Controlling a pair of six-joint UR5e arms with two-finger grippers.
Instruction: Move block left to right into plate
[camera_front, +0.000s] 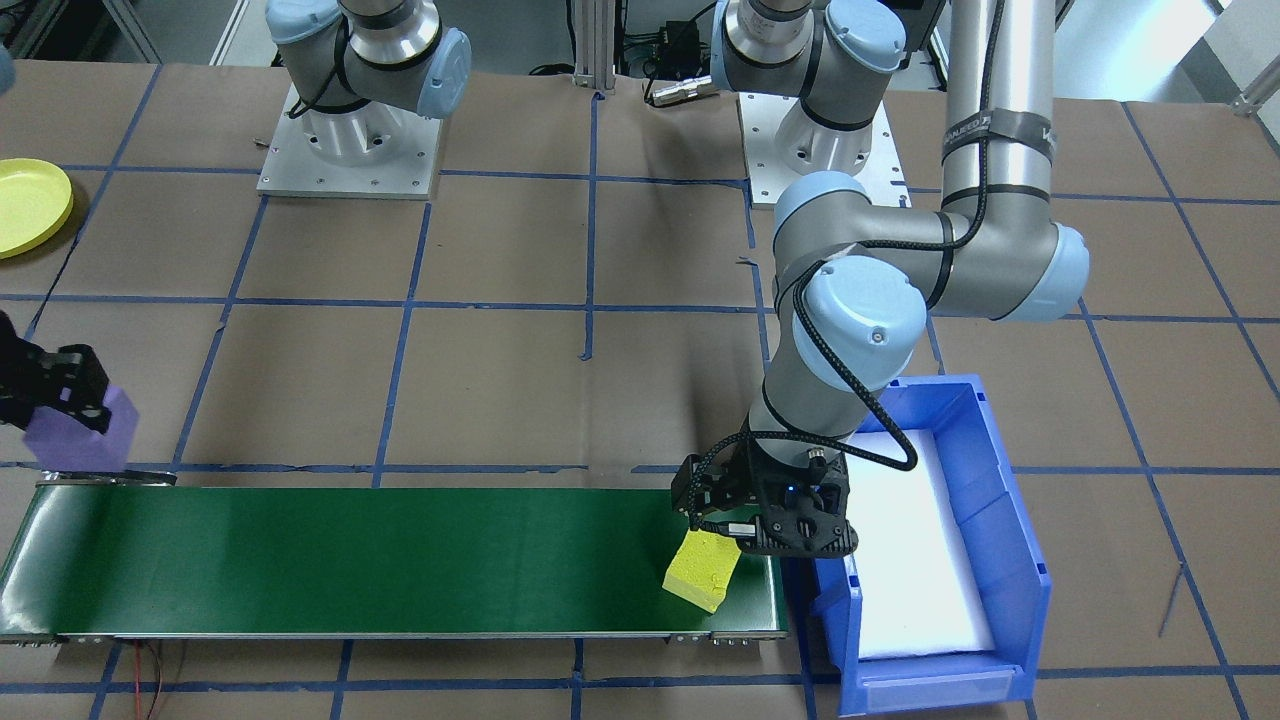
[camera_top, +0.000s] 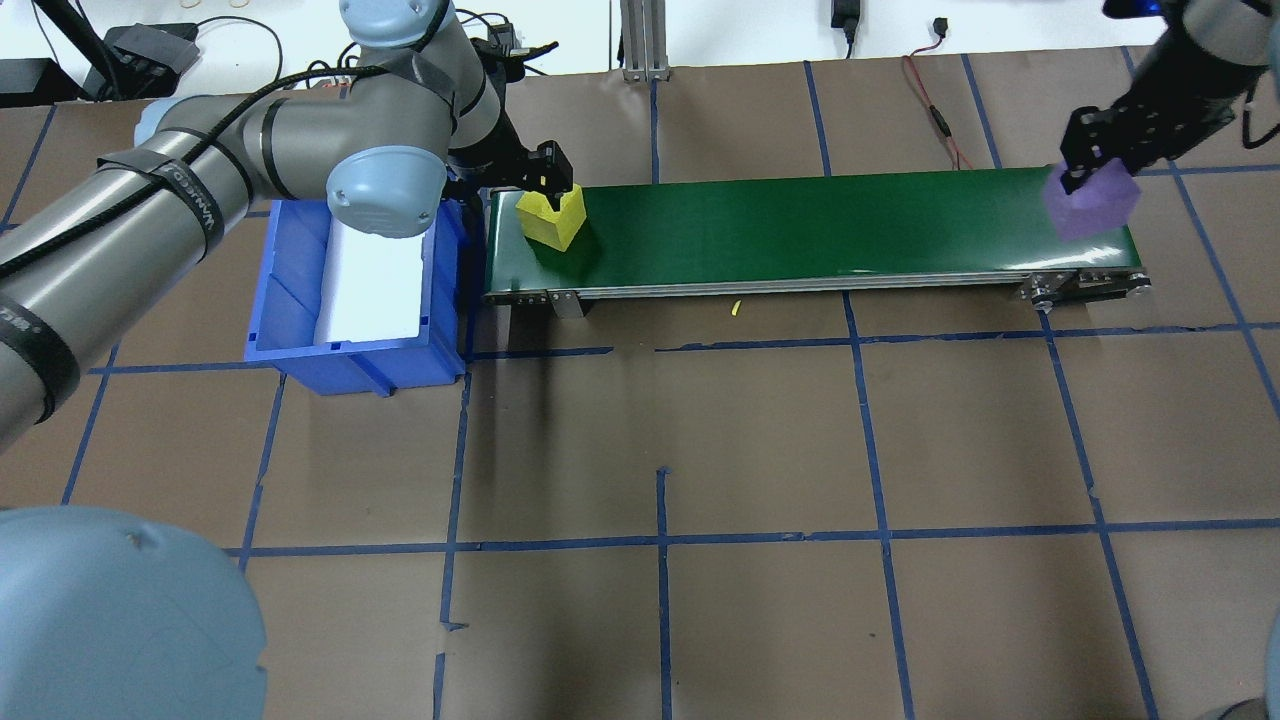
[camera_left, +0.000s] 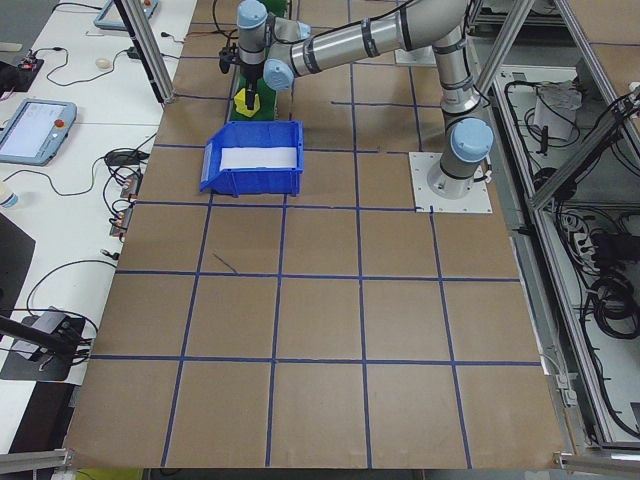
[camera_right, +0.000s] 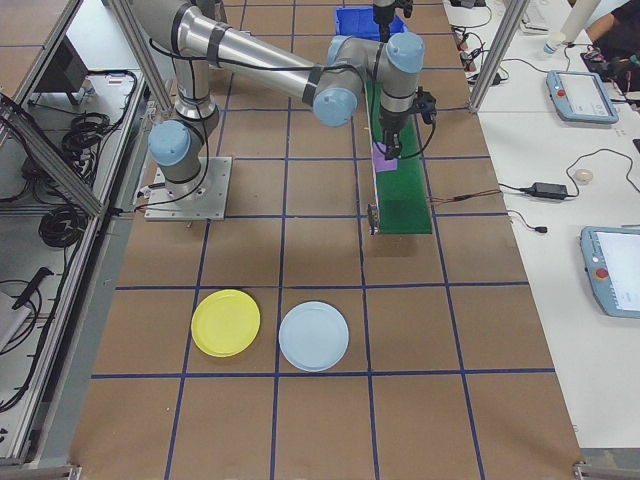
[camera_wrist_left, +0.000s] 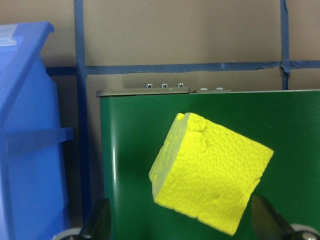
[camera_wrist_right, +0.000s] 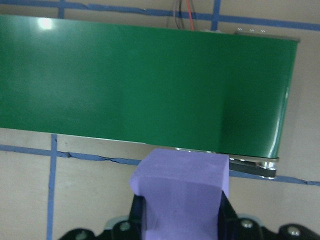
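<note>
right gripper (camera_top: 1085, 165) clamped purple block (camera_top: 1090, 200) above belt (camera_top: 800, 225) end | left gripper (camera_top: 550, 180) spread wide around yellow block (camera_top: 550, 218) beside blue bin (camera_top: 290, 330) | yellow plate (camera_right: 225, 322) well apart

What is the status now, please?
Right claw shut on purple block, off the belt's end. Left claw open above yellow block on green belt. Yellow plate unobstructed.

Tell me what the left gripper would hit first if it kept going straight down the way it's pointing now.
Most likely the yellow block on the green conveyor belt. The left gripper points down over it, fingers apart on either side; depth is hard to judge.
</note>
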